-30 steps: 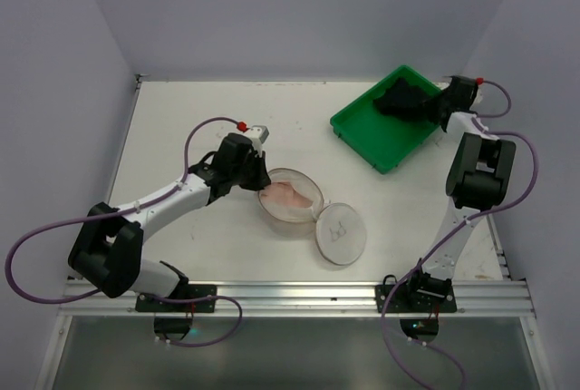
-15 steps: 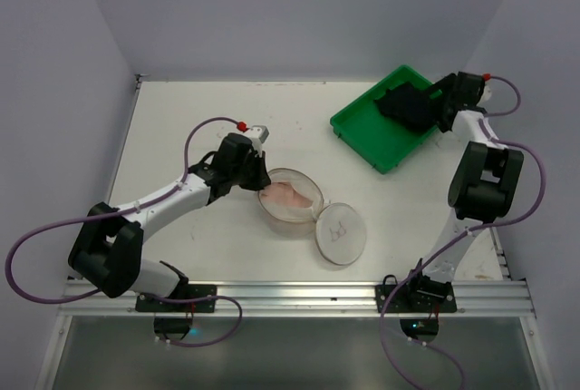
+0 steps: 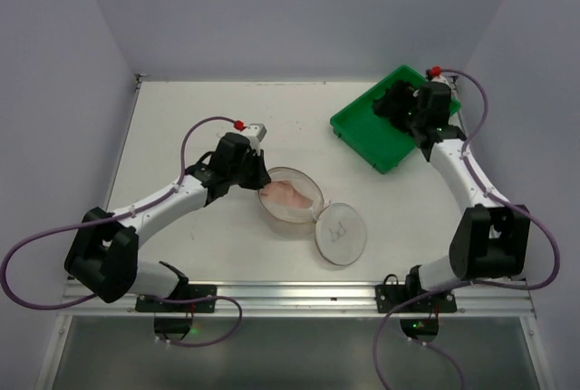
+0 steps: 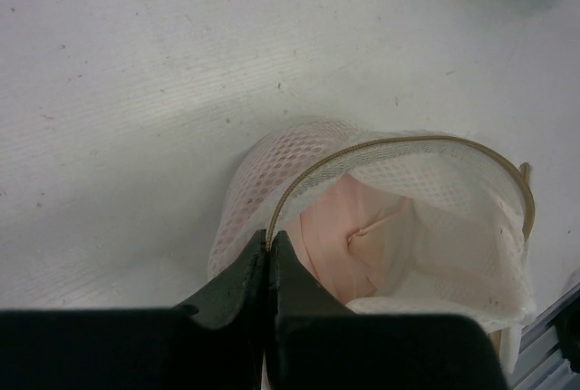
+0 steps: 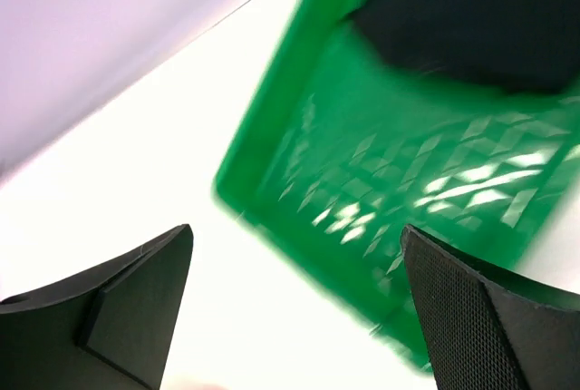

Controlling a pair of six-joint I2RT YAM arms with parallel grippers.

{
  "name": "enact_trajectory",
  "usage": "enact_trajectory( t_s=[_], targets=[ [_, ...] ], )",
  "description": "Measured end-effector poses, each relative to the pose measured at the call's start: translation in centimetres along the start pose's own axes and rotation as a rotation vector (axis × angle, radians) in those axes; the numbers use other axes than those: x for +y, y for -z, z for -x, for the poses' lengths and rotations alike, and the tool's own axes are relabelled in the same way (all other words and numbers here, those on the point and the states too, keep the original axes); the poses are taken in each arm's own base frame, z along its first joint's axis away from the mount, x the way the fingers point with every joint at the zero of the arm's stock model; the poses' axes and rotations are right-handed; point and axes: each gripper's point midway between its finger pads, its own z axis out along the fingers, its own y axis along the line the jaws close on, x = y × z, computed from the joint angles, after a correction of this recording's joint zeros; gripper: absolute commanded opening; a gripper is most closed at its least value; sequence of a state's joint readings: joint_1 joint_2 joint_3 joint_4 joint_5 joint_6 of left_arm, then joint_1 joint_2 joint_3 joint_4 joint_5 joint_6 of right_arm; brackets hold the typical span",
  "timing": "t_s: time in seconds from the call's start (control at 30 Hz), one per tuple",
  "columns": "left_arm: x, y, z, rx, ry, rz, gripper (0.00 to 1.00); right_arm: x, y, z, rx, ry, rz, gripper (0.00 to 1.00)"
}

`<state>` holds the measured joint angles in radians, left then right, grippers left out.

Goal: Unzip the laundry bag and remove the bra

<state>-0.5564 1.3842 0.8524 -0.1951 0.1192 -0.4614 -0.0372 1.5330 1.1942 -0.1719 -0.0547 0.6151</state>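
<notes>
Over the last second the right arm has swung in from the far right edge to sit above the green tray (image 3: pixel 362 133), and the right tool (image 5: pixel 294 236) has spread wide, with nothing between its 2 fingers. The left arm has not shifted.

The left tool (image 4: pixel 270 238) is pinched narrow on the wired rim of the laundry bag (image 4: pixel 263 163), holding its mouth open. The bag stands near the middle of the surface (image 3: pixel 181 118). Its round lid (image 3: pixel 341 234), the one with the bra drawing, is folded out flat on the near right, so the unzipping looks done.

A dark cloth (image 3: pixel 391 100) lies in the far corner of the tray, perhaps a bra already taken out, though its shape is not clear. A pink garment (image 4: pixel 335 227) lies inside the bag. If it counts as a bra too, 1 removal is left.
</notes>
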Motion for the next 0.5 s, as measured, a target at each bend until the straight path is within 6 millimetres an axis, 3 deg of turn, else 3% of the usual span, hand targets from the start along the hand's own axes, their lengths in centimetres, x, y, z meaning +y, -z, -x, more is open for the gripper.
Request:
enact_trajectory(
  t_s=[0.13,0.23,0.37,0.5],
  targets=[
    [-0.2,0.3,0.3,-0.011,0.006,-0.003,0.03,7.8,4.8,-6.3,0.088,0.180,0.230,0.93],
    [-0.3,0.5,0.5,-0.021,0.014,-0.004,0.02,11.8,9.4,-11.4,0.159,0.277,0.396,0.90],
    [-0.1,0.9,0.3,-0.027,0.022,0.001,0.02,14.2,13.8,-15.7,0.223,0.339,0.534,0.81],
    [-0.1,1.2,0.3,-0.033,0.026,0.003,0.02,15.8,16.0,-19.7,0.297,0.371,0.617,0.74]
  ],
)
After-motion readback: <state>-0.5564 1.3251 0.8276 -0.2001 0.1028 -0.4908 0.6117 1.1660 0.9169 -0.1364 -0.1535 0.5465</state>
